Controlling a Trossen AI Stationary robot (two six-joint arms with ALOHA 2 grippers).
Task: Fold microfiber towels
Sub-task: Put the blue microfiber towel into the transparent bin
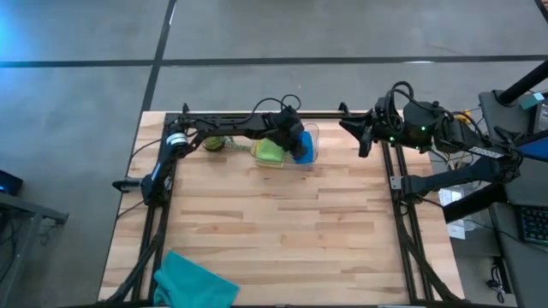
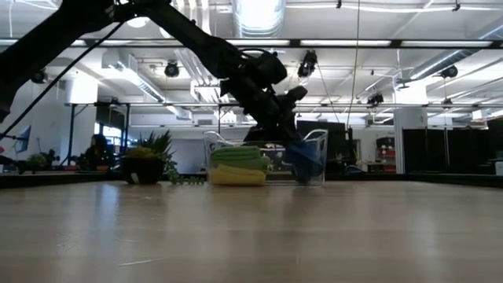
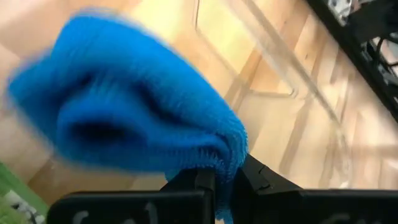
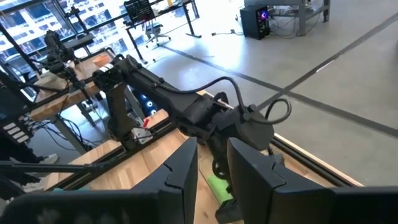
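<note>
Left gripper [image 1: 300, 147]: it is reaching over the clear bin at the far edge of the table, its dark fingers [image 3: 205, 183] pinching shut on a bunched corner of the blue towel.
Blue towel [image 3: 124, 118]: a soft, fuzzy, looped-pile cloth, it is hanging crumpled into a rounded lump from the left gripper; in the low view it is drooping into the right end of the bin [image 2: 302, 161].
Clear bin [image 1: 313, 137]: a transparent, thin-walled, rectangular plastic box, it is sitting on the table's far side, near the middle.
Lime green towel [image 2: 240, 155]: folded into a flat, ribbed-looking pad, it is lying inside the bin's left part, on top of the yellow one.
Yellow towel [image 2: 236, 174]: folded flat, it is resting on the bin's floor beneath the lime green towel.
Teal towel [image 1: 193, 281]: a rumpled, loosely spread cloth, it is lying at the table's near edge on the left side, well apart from the bin.
Potted plant [image 2: 149, 161]: small, with spiky green leaves in a dark round pot, it is standing just left of the bin.
Table [image 1: 282, 222]: light wooden butcher-block planks with a dark metal frame.
Right gripper [image 4: 211, 168]: it is waiting at the table's far right corner, its two flat dark fingers standing a narrow gap apart and holding nothing.
</note>
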